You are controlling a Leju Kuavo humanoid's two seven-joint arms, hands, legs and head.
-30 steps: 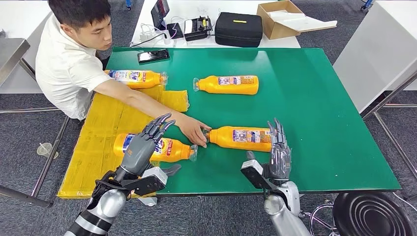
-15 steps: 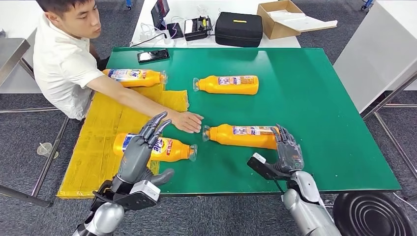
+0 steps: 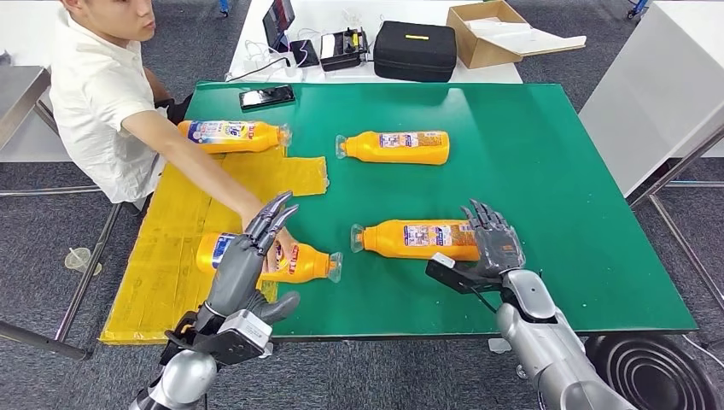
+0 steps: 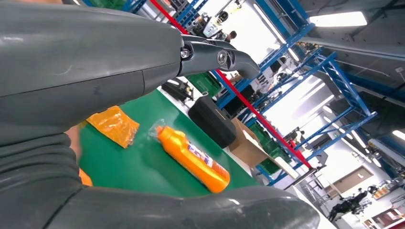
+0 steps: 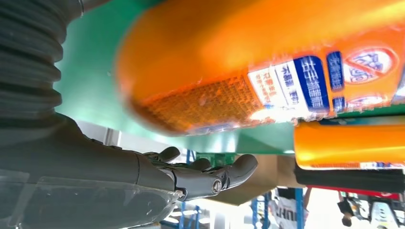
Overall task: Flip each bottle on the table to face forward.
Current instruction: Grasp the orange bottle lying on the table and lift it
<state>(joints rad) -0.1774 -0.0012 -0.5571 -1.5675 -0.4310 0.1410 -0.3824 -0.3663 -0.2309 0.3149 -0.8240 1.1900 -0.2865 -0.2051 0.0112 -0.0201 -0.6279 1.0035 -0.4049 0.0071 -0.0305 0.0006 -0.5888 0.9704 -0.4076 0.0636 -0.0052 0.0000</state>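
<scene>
Four orange bottles lie on their sides on the green table (image 3: pixel 546 171). The far-left bottle (image 3: pixel 230 135) and the near-left bottle (image 3: pixel 303 261) show blue-and-white labels. The far-middle bottle (image 3: pixel 394 146) (image 4: pixel 193 160) and the near-right bottle (image 3: pixel 414 239) (image 5: pixel 267 62) show small-print labels. My left hand (image 3: pixel 249 254) hovers over the near-left bottle with its fingers spread and nothing in it. My right hand (image 3: pixel 493 244) (image 5: pixel 191 179) is at the base end of the near-right bottle, fingers apart, not closed on it. A person's hand (image 3: pixel 280 243) reaches to the near-left bottle behind my left hand.
A yellow sheet (image 3: pixel 162 248) covers the table's left part. At the far edge lie a phone (image 3: pixel 266 96), a black case (image 3: pixel 415 49) and a cardboard box (image 3: pixel 487 30). The person sits at the far left. A black stool (image 3: pixel 657 371) stands near right.
The person's hand left the near-right bottle's cap and went to the near-left bottle. My right hand shifted right and closer to that bottle's base. My left hand barely moved.
</scene>
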